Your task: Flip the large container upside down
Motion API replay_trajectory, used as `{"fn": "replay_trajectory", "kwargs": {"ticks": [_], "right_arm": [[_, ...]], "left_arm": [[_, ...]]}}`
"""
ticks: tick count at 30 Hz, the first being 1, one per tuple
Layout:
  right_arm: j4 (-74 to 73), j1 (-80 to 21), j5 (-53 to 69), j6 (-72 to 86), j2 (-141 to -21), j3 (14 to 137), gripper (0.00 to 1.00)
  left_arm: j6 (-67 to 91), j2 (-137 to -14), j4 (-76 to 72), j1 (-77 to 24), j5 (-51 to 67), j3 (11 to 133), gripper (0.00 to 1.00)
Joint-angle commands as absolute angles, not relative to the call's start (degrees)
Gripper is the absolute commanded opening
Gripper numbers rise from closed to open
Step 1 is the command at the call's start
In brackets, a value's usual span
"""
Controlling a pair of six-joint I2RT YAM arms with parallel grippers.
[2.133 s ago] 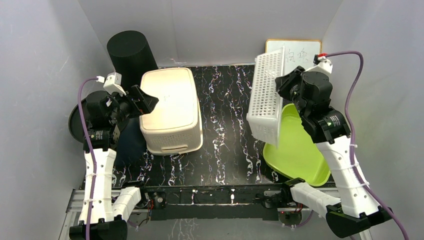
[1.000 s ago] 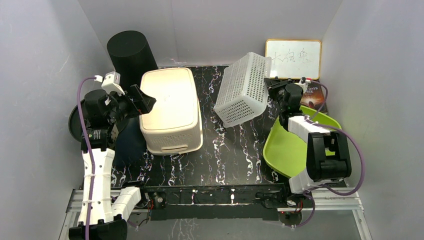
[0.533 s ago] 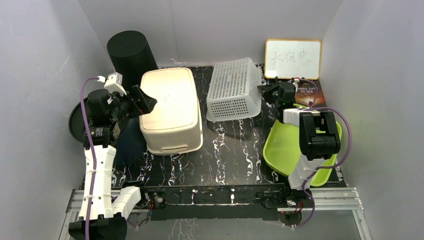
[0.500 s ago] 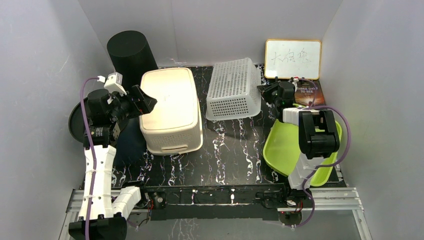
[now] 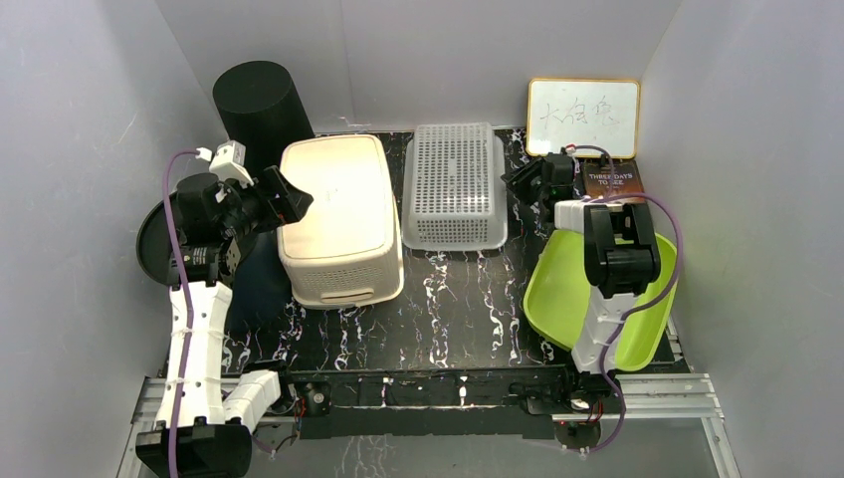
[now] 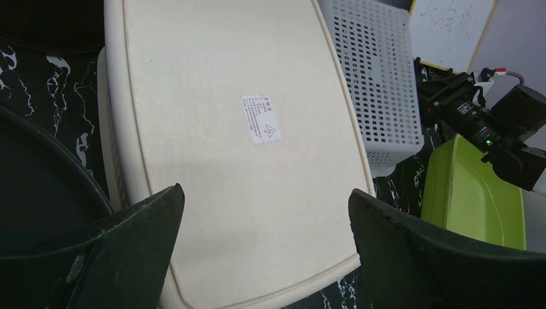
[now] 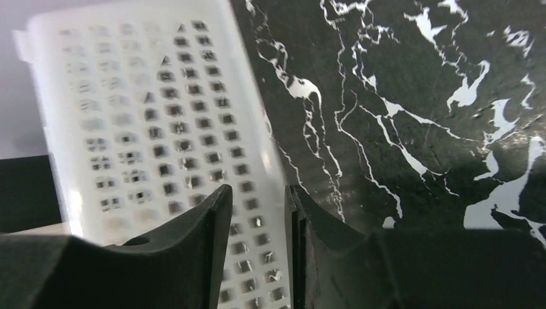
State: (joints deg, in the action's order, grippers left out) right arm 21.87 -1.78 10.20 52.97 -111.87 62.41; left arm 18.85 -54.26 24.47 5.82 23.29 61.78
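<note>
A large cream container [image 5: 338, 214] lies upside down at the left, its flat base with a small label up; it fills the left wrist view [image 6: 244, 141]. My left gripper [image 5: 294, 199] hovers over its left edge, wide open and empty [image 6: 265, 196]. A white perforated basket [image 5: 453, 184] lies upside down beside it, flat on the table. My right gripper [image 5: 516, 187] is at the basket's right rim. In the right wrist view [image 7: 255, 193] its jaws stand narrowly apart with the basket's edge [image 7: 270, 161] between them.
A tall black cylinder [image 5: 261, 105] stands at the back left. A green tray [image 5: 587, 289] lies at the right, under the right arm. A whiteboard [image 5: 582, 115] and a book [image 5: 609, 182] are at the back right. A dark round object [image 5: 149, 244] sits left of the left arm.
The right arm swung the basket from upright at the right, tipped it over leftward and set it down flat, bottom up, next to the cream container. The left arm barely moved.
</note>
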Motion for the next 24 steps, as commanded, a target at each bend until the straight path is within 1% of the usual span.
{"fn": "replay_trajectory", "kwargs": {"ticks": [1,4,8,11,15,18,24], "right_arm": [[18.08,-2.50,11.83,49.21,-114.59,68.15,0.35],[16.55,-2.54,10.95,47.10,-114.99,69.49,0.36],[13.15,-2.75,7.04,44.18,-110.81,69.15,0.39],[6.31,-4.23,1.01,39.88,-103.41,69.06,0.40],[-6.72,-9.11,-11.77,33.75,-93.03,69.16,0.41],[-13.08,-12.48,-18.38,30.93,-85.44,66.19,0.41],[-21.78,-14.03,-21.72,32.15,-71.08,56.01,0.42]], "left_arm": [[18.28,-54.46,23.71,5.67,23.24,61.42,0.98],[18.28,-54.45,23.64,5.65,23.27,61.60,0.99],[17.96,-54.51,24.23,5.64,23.12,62.33,0.98],[17.72,-54.74,24.32,5.65,23.17,62.44,0.98],[17.50,-55.54,24.10,5.63,23.66,62.36,0.98],[17.08,-56.13,23.78,5.63,24.22,62.23,0.98],[17.03,-56.85,23.11,5.65,25.54,62.62,0.98]]}}
